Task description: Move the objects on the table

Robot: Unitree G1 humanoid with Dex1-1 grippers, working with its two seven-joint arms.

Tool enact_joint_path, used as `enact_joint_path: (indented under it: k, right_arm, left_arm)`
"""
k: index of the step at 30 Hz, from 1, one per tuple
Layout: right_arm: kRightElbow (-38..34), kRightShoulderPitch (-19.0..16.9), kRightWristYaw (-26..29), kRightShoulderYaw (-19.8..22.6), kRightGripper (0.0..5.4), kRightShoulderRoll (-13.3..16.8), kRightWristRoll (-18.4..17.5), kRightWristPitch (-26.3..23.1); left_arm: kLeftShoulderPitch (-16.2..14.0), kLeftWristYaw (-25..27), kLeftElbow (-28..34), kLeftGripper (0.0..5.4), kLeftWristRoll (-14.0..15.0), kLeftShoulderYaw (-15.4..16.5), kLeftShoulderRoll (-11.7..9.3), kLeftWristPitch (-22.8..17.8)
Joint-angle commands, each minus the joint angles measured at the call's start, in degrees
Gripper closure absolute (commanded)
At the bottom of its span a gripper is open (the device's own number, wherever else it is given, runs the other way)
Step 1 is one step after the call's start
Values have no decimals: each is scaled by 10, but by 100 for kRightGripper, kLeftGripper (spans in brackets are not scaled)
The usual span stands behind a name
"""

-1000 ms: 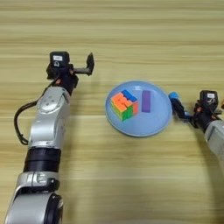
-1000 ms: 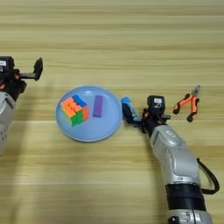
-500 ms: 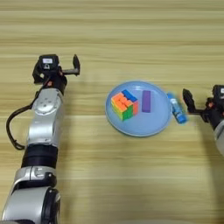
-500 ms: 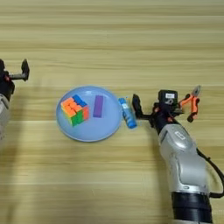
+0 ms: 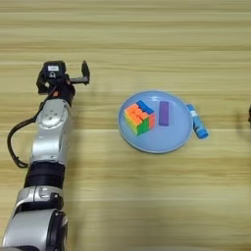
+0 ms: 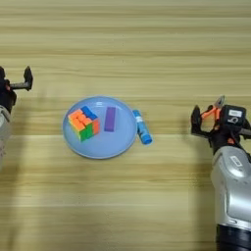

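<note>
A blue stick (image 6: pixel 142 127) with a lighter cap lies flat on the table (image 6: pixel 147 49), touching the right rim of a light-blue plate (image 6: pixel 73 143). The same stick (image 5: pixel 197 121) shows in the left eye view. My right gripper (image 6: pixel 208 125) stands open and empty well right of the stick. A small orange item (image 6: pixel 216 107), plier-like, peeks out just behind it. My left gripper (image 5: pixel 62 78) is open and empty at the far left, away from the plate.
On the plate (image 5: pixel 181 142) sit a multicoloured cube (image 5: pixel 139 116) and a purple block (image 5: pixel 164 112). Wooden table top stretches all around it.
My right gripper let go of the blue stick beside the plate and drew back to the right. My left arm pulled away to the left.
</note>
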State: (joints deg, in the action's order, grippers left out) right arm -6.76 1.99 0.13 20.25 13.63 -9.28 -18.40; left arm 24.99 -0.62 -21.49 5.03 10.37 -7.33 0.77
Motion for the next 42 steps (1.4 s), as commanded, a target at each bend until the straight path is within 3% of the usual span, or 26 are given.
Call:
enact_joint_path:
  k: [1,13,20,31,42]
  right_arm:
    - [28,0,-12,15,2,14,10,-2]
    - [148,28,-17,10,2,29,30,34]
    - [166,40,-9,2,2,27,26,54]
    - [276,78,-7,-2,2,37,30,96]
    - [325,91,-7,-4,2,44,28,122]
  left_arm:
    - [5,3,3,0,4,0,0,4]
    - [8,8,-1,0,6,2,-2,3]
    - [8,9,-2,0,5,4,-3,4]
    - [7,12,-1,0,6,6,-4,3]
    - [6,13,-1,0,6,8,-5,3]
